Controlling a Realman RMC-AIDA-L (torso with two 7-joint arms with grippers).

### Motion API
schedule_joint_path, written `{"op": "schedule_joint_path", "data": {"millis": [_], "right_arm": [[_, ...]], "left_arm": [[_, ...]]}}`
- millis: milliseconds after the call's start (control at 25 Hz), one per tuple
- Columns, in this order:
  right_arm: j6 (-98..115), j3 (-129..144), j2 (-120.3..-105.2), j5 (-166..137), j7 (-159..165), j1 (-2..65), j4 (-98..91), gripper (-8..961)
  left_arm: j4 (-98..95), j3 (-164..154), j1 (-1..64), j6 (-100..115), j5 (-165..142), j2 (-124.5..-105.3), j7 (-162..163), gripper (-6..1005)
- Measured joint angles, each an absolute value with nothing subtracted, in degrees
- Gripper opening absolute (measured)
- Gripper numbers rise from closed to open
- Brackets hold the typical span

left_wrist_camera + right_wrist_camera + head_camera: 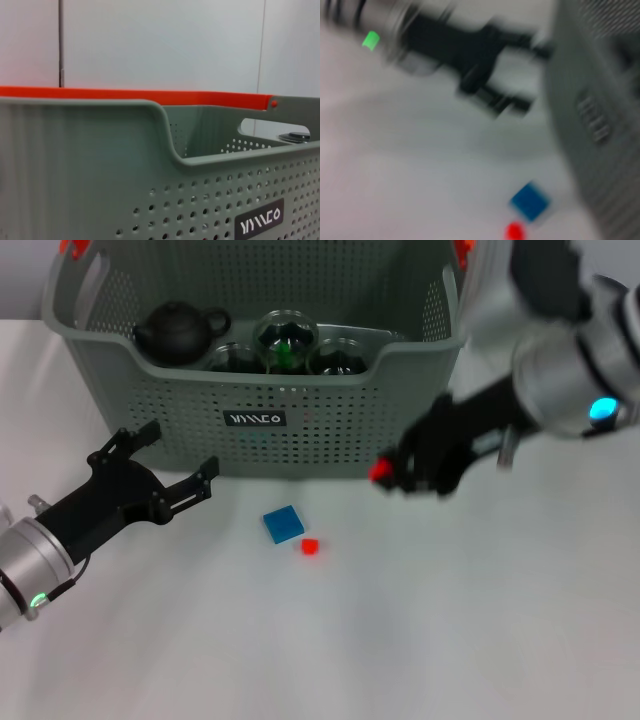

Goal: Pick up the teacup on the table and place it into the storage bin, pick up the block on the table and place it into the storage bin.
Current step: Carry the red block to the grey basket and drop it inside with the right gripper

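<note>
Against the far side of the white worktop (420, 640): storage bin (330, 420), grey-green, perforated walls, scooped front rim, small black label on the front, orange clips at the handles. Inside, near the front wall: black teapot (180, 330) and three glass vessels (286, 340); cannot tell which is a teacup. On the open worktop just before the bin's front: flat blue block (284, 524), with a smaller red block (310, 547) just beside it, apart from the bin wall. Left claw (180, 462) low over the worktop at the bin's front left corner, fingers spread apart, holding nothing, near the blue block. Right claw (400, 470) by the bin's front right corner, blurred, a red thing (380, 472) at its tip; fingers apart or together — cannot tell. Bare worktop all around the two blocks and toward the near edge.
</note>
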State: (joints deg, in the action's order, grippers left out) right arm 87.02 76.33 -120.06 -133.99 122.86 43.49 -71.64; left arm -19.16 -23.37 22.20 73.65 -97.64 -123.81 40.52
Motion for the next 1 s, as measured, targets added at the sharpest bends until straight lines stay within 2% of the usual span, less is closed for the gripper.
{"op": "schedule_joint_path", "data": {"millis": [200, 400, 600, 840, 1000], "right_arm": [[85.4, 70.1, -120.06, -134.0, 126.3, 45.8, -77.2, 248], [78.1, 66.6, -120.05, -134.0, 129.3, 50.2, -75.2, 247], [67.5, 66.6, -119.82, -135.1, 130.4, 55.2, -63.9, 246], [60.1, 66.5, -118.0, -137.4, 129.0, 63.8, -46.5, 246], [59.4, 66.8, -118.89, -140.0, 128.0, 66.2, -43.5, 245]], "left_arm": [[-19.2, -23.4, 22.6, 73.7, -97.6, -123.75, 40.5, 945], [-19.2, -23.4, 22.7, 73.6, -97.6, -123.75, 40.5, 945], [-19.2, -23.4, 22.8, 73.6, -97.6, -123.76, 40.5, 944], [-19.2, -23.4, 22.9, 73.7, -97.6, -123.84, 40.5, 944], [-19.2, -23.4, 22.7, 73.7, -97.6, -123.84, 40.5, 943]]}}
